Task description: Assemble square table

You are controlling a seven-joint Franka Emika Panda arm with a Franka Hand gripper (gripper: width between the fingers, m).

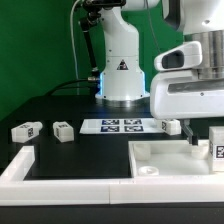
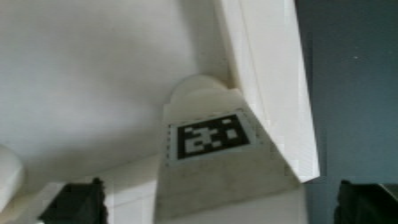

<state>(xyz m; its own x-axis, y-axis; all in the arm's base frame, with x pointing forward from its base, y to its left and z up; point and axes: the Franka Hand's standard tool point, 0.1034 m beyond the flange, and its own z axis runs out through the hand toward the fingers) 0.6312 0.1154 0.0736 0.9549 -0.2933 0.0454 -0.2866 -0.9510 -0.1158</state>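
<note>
Tabletop (image 1: 172,160) lay white and flat on the dark table (image 1: 80,150), toward the exterior view's right and under the arm (image 1: 190,80). From that camera I could see what the wrist camera missed. An outer leg (image 1: 25,130) and an inner leg (image 1: 63,130) lay apart at the exterior view's left. The marker board (image 1: 125,125) sat between them and a third leg (image 1: 170,127), which was near the tabletop's back edge. White rails (image 1: 20,165) ran along the front. That view showed only one finger plainly, so it told me little about the grip.

The wrist camera gave me that. It showed a tagged leg (image 2: 214,140) standing on the tabletop, tucked against a raised white edge (image 2: 267,80). The gripper (image 2: 222,200) had its jaws spread wide. Its dark fingertips (image 2: 80,202) sat on either side of the tagged leg with a gap at each side, so they clamped nothing.
</note>
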